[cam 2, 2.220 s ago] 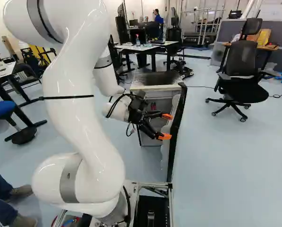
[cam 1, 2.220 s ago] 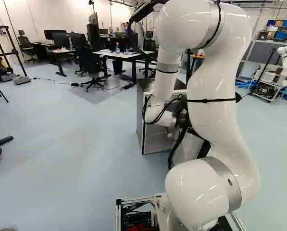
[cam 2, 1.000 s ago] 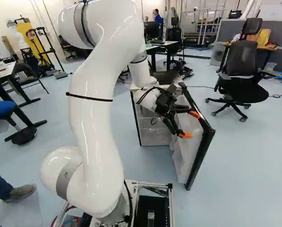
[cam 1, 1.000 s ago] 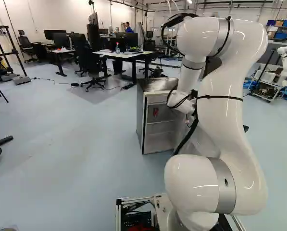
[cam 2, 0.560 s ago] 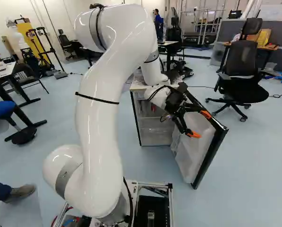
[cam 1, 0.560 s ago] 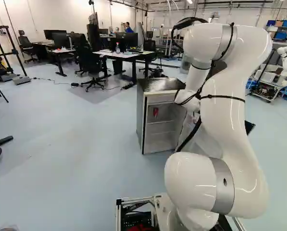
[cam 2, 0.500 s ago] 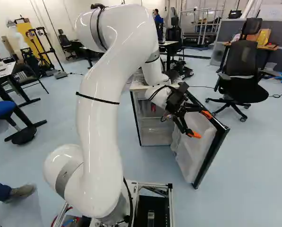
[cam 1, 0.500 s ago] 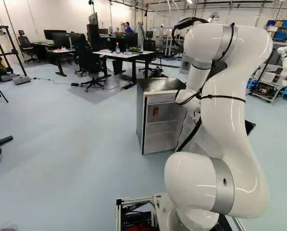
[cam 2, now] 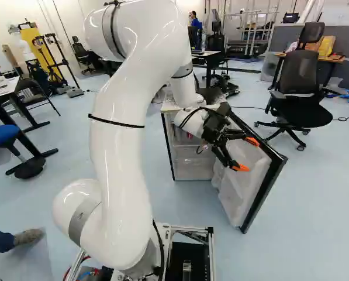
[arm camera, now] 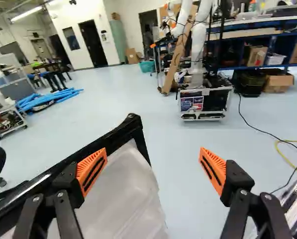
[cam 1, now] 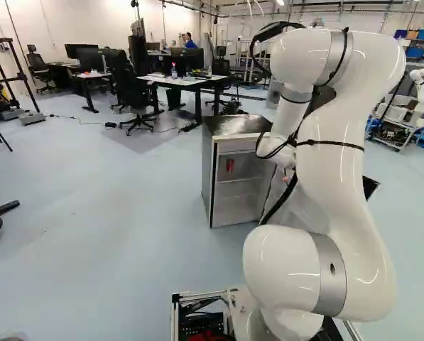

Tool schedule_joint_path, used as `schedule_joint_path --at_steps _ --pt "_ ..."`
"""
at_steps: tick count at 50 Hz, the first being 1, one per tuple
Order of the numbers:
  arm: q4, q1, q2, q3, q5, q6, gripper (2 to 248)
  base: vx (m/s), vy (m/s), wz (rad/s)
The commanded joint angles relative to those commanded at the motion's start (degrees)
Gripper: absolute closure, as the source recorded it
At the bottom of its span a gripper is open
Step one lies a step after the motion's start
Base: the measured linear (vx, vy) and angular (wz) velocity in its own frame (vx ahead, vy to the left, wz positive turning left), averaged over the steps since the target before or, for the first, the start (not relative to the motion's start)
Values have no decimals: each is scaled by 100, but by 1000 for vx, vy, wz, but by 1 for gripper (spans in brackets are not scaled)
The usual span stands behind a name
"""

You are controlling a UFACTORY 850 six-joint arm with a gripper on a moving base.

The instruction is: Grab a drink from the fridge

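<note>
The fridge (cam 1: 208, 177) stands ahead with its door (cam 2: 244, 187) swung out to the right and towards the near side, and the likely drink, a red can-like item (cam 1: 230, 165), sits inside the body, high up and left of the door. The gripper (arm camera: 153, 154) is spread wide and holds nothing; it points off to the right, away from the shelves, with its far finger (arm camera: 91, 169) by the door's top edge and its near one out over the floor (arm camera: 178, 199). Whether that far finger touches the door I cannot tell. The step in hand looks like making the doorway roomy enough to enter. Done well, any further push follows the hinge's arc, gently against the inner face, so that the fridge does not skid and neither finger hooks over the frame. Once the gap suits the wrist, the arm (cam 2: 118, 158) should back off towards the near side before turning left, lest it drag the door shut. Then comes a level, straight reach to the far side, fingers wide, one on each side of the can, clear of the shelf and wall.
</note>
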Motion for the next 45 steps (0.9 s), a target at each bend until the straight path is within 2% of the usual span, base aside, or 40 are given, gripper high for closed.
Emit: schedule_joint_path --at_steps 45 --pt "-2704 545 1042 1872 0 0 3 0 0 0"
